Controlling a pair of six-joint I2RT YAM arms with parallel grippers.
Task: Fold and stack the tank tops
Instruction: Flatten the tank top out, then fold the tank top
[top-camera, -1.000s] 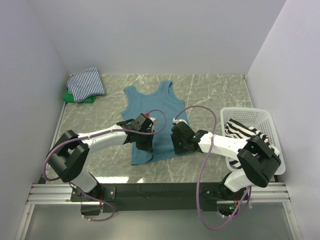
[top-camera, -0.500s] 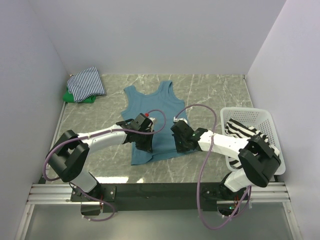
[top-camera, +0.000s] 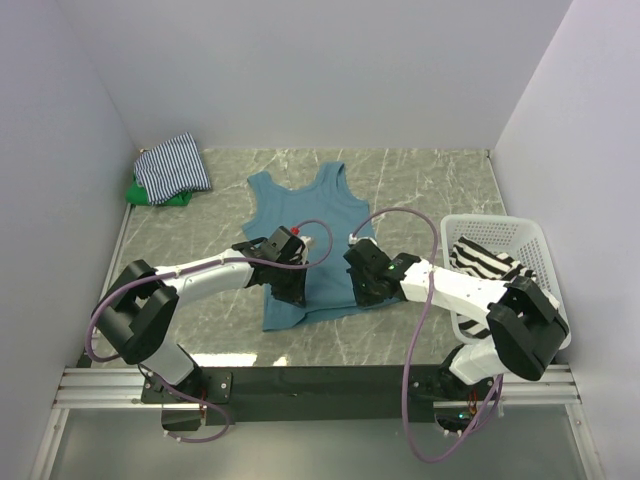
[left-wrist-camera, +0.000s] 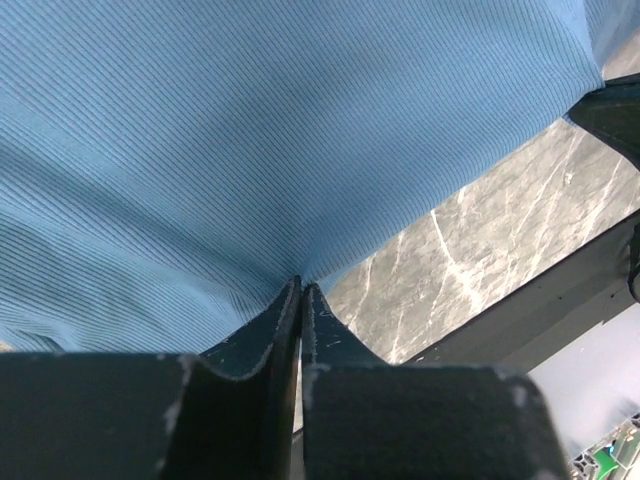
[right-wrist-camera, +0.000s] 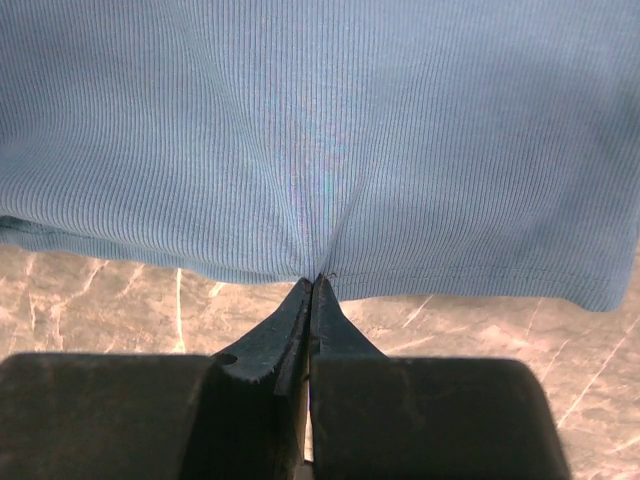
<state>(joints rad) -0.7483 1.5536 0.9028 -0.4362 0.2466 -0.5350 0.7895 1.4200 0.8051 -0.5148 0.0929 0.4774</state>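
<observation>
Two grippers are closed on the near hem of the teal top (top-camera: 305, 210), which is spread flat in the middle of the table (top-camera: 430, 190), with the straps toward 12 o'clock and the hem toward 6 o'clock. The left gripper (top-camera: 291, 292) is set near the 7 o'clock corner of the top. Its fingers (left-wrist-camera: 250, 335) are pressed almost together, and the cloth is puckered at their tips. The right gripper (top-camera: 366, 296) is set near the 5 o'clock corner. Its fingers (right-wrist-camera: 272, 335) are fully together, with the hem edge pinched between them.

Only a narrow strip of bare marble is seen between the hem and the dark rail (top-camera: 330, 380) at 6 o'clock. More bare marble is seen at 12 o'clock, up to the back wall, and at 9 o'clock beside the top. At 3 o'clock the basket (top-camera: 500, 222) stands near the top, with the black-and-white top (top-camera: 485, 262) inside it. In the 10 o'clock corner the striped top (top-camera: 172, 165) is laid folded on the green top (top-camera: 150, 195).

Compared with one second ago, the right jaws have been closed, and the right arm has been shifted slightly toward 3 o'clock. The left arm, the tops and the basket are found in the same places.
</observation>
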